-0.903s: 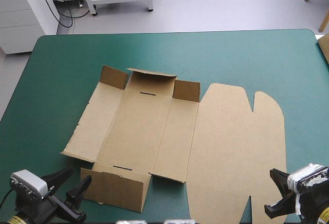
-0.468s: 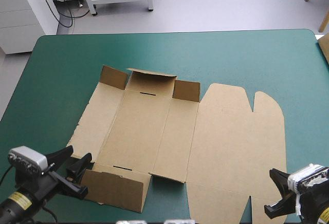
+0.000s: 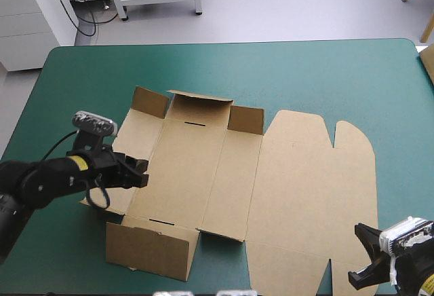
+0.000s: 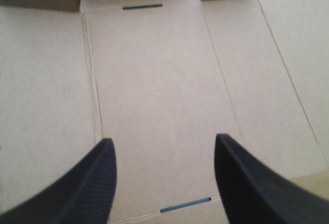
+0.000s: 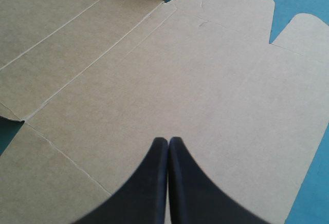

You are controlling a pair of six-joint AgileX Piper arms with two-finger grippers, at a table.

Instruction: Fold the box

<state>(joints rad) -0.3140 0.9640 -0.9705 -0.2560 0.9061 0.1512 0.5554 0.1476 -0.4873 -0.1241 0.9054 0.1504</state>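
Mostly flat: brown box [image 3: 298,180] spread on teal-green cover [image 3: 305,72] of table, from left of centre out to right side, near edge of sheet close to near table edge. Long axis left to right, parallel to that near edge. Creases running near to far, splitting sheet into narrow side panel at left, base panel, second narrow panel, then wide lid panel at right. Rounded tabs [image 3: 349,133] of lid panel pointing toward far edge. Three short far flaps [image 3: 200,106] along far edge of left half, raised and leaning. One near flap [image 3: 146,248] at near left, looking slightly lifted off cover. Two dark slits in base panel, one by far flaps [image 3: 195,124], one by near flap [image 3: 161,222]. Left gripper [image 4: 163,138] over left part of box, about above crease between side panel and base panel, pointing right. Black fingers [image 4: 87,183] spread wide, nothing pinched, bare board showing between them. Not touching board. Right gripper [image 5: 168,138] at near right corner of table, over near right part of lid panel, aimed toward far left. Its fingers pressed together into one point, holding nothing. No contact with board there either.
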